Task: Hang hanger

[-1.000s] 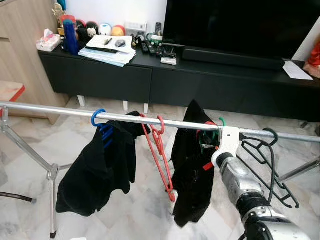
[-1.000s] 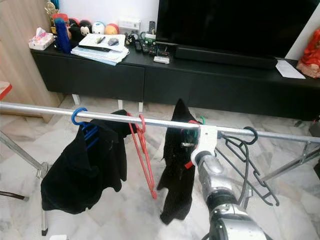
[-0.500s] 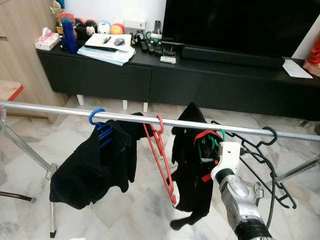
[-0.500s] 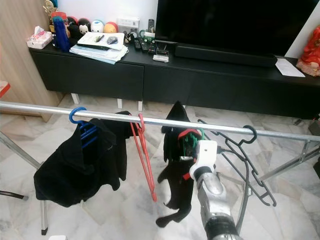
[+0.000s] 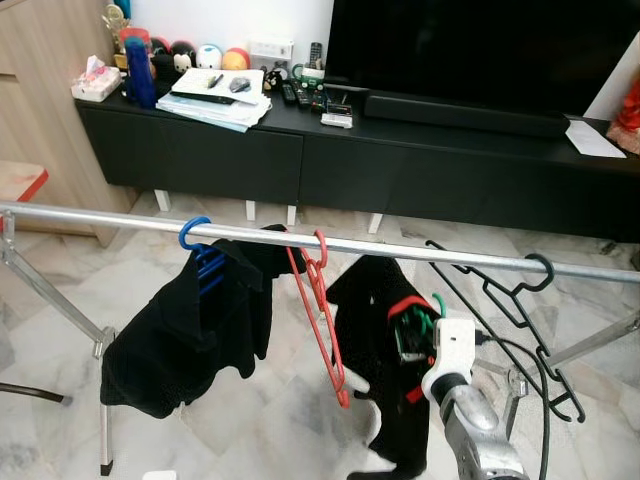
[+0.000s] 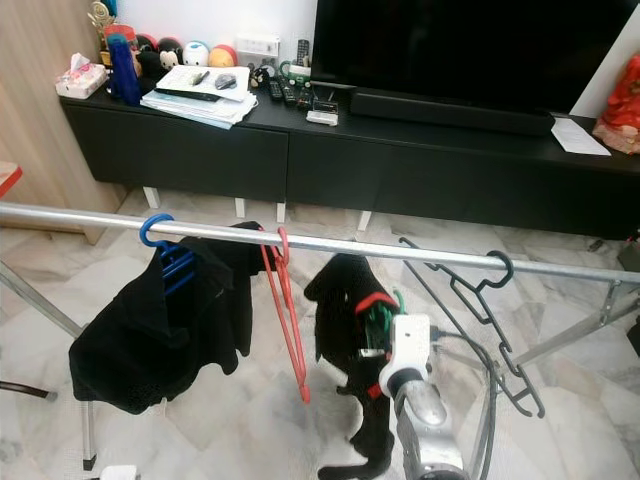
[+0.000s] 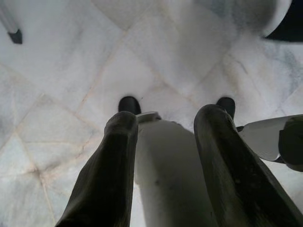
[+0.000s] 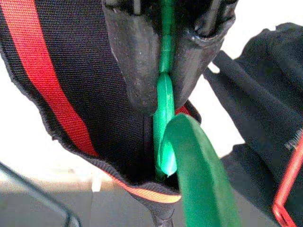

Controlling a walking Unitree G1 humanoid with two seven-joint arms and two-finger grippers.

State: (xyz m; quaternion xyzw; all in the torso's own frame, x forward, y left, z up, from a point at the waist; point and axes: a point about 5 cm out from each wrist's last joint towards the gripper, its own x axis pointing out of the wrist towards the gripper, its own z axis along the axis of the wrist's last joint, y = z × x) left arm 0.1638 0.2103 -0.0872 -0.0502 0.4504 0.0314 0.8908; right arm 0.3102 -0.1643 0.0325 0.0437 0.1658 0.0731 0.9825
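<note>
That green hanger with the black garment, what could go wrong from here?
The green hanger is pinched in the right gripper below the rail, unhooked; if it slips, the black garment falls to the floor. Lifting it, it could snag the red hanger or black wire hanger.

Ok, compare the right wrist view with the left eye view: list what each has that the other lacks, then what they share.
The right wrist view alone gives the close-up: the right gripper with its fingers pinched on the stem of the green hanger.

The left eye view alone gives the surroundings: the metal rail carrying a blue hanger, a red hanger and a black wire hanger, with the TV cabinet behind.

Both have the green hanger, the black garment with red trim on it, held below the rail, and part of the red hanger.
</note>
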